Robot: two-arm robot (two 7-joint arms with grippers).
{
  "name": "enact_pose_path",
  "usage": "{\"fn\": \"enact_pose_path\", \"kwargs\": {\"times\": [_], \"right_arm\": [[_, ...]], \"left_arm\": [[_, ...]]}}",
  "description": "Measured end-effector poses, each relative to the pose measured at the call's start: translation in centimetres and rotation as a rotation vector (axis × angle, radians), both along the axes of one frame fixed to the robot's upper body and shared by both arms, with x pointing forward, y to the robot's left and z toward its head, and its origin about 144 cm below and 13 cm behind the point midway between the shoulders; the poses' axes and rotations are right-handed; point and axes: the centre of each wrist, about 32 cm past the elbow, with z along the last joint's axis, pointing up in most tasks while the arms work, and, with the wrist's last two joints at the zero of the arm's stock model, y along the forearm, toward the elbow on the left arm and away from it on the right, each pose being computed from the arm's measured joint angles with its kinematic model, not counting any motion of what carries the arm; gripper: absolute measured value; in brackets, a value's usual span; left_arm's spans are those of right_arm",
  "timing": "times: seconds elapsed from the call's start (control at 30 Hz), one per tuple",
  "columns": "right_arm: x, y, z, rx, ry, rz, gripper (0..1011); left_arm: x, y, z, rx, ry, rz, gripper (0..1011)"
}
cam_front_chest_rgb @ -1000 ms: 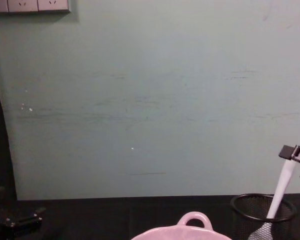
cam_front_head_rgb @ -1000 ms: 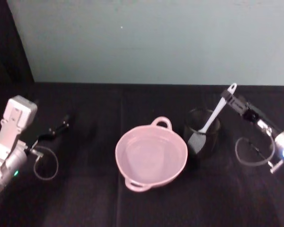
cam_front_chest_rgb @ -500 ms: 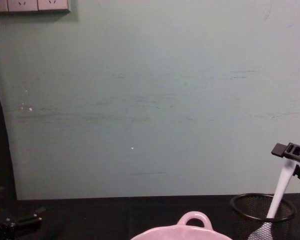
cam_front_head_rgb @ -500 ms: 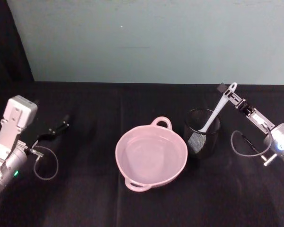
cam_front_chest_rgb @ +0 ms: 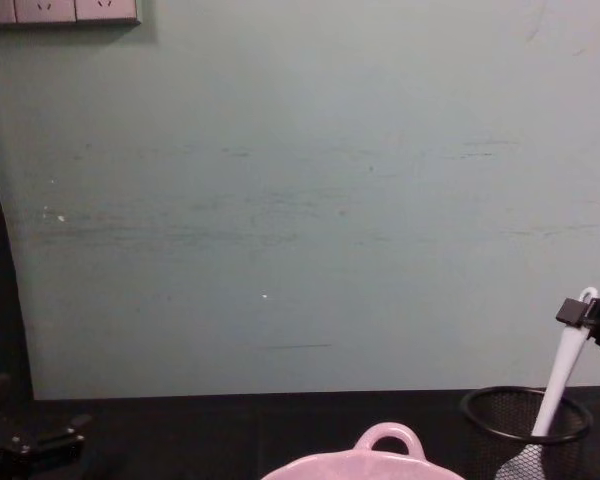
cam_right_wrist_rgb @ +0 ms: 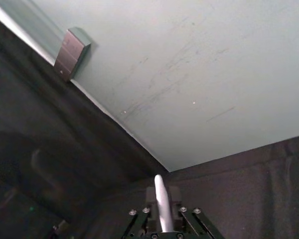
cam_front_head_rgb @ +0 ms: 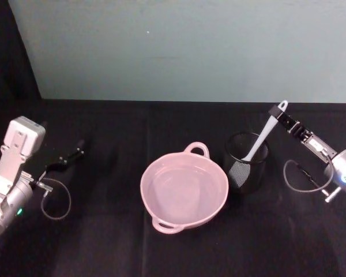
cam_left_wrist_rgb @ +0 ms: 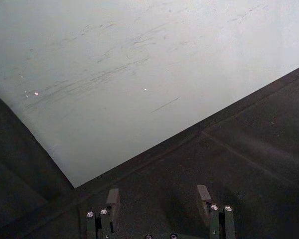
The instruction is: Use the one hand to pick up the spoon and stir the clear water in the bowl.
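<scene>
The white spoon (cam_front_head_rgb: 259,141) leans in a black mesh cup (cam_front_head_rgb: 255,176), blade down and eyelet end up. My right gripper (cam_front_head_rgb: 277,115) is shut on the upper handle just below the eyelet. In the right wrist view the handle (cam_right_wrist_rgb: 162,209) runs between the close-set fingers of that gripper (cam_right_wrist_rgb: 162,194). The chest view has the gripper (cam_front_chest_rgb: 583,312) on the spoon (cam_front_chest_rgb: 558,385) above the cup (cam_front_chest_rgb: 490,420). The pale pink bowl (cam_front_head_rgb: 179,222) stands left of the cup with clear water in it; its loop handle (cam_front_chest_rgb: 388,440) shows in the chest view. My left gripper (cam_front_head_rgb: 69,158) rests open far to the left.
A black cloth covers the table (cam_front_head_rgb: 104,242), and a pale green wall (cam_front_head_rgb: 179,46) rises behind it. Grey cable loops hang by both wrists. The left gripper (cam_left_wrist_rgb: 158,196) points at bare cloth and wall. There is free room in front of the bowl.
My right gripper rose toward the spoon's tip, then came down the handle, so the eyelet now shows above it. Spoon, cup, bowl and left arm have stayed put.
</scene>
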Motion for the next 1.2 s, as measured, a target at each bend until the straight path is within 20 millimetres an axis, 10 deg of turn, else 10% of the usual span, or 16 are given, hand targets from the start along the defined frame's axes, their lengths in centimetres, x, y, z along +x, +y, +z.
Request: {"fn": "enact_pose_path", "kwargs": {"times": [0.9,1.2], "right_arm": [[-0.9,2.6,12.5,-0.550,-0.406,0.089,124],[-0.9,2.7,12.8,-0.565,-0.417,0.093,124]], "left_arm": [[0.0,0.0,0.0,0.000,0.000,0.000,1005],[0.0,0.0,0.0,0.000,0.000,0.000,1005]]}}
